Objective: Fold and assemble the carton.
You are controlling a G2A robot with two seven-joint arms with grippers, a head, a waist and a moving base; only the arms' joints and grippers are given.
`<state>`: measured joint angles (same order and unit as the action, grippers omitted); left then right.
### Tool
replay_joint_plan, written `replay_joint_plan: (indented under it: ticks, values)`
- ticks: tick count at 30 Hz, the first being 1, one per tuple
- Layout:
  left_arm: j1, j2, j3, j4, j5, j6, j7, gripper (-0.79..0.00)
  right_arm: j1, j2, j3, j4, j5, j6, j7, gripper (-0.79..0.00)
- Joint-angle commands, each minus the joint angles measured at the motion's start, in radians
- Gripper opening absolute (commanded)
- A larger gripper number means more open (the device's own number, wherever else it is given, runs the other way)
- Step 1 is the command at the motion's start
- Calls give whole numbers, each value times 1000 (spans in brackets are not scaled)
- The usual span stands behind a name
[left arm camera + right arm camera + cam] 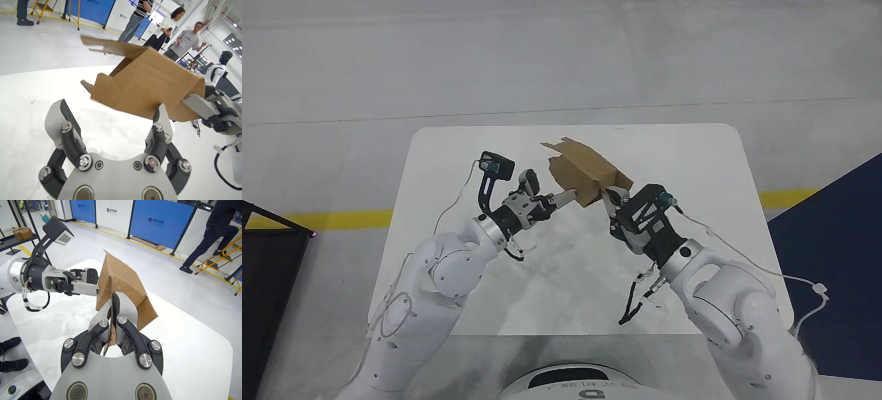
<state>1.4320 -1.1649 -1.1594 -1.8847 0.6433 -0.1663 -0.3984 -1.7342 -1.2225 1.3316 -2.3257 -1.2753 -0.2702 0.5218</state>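
A brown carton, partly unfolded with loose flaps, hangs tilted above the white table. My right gripper is shut on one thin flap of the carton and holds it off the table. In the top view this right gripper sits at the carton's near right corner. My left gripper stands open just below the carton; one fingertip touches its lower edge, the other finger is apart from it. From above, the left gripper is at the carton's near left side.
The table's rounded edges lie close around both arms; bare white tabletop stretches in front of and beside the carton. A dark rack stands off the table's left side, and a yellow step ladder is on the floor beyond.
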Motion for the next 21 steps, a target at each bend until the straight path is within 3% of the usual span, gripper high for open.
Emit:
replay_joint_plan:
  ticks: [1,21]
  values:
    - [2,0,-4,10,5,0,5,0,-1,1,4,-5,8,-4,6,-785]
    - [39,6,-37,37,-29,-92,35,0,6,13,-24,-21,101,-64,63,-785]
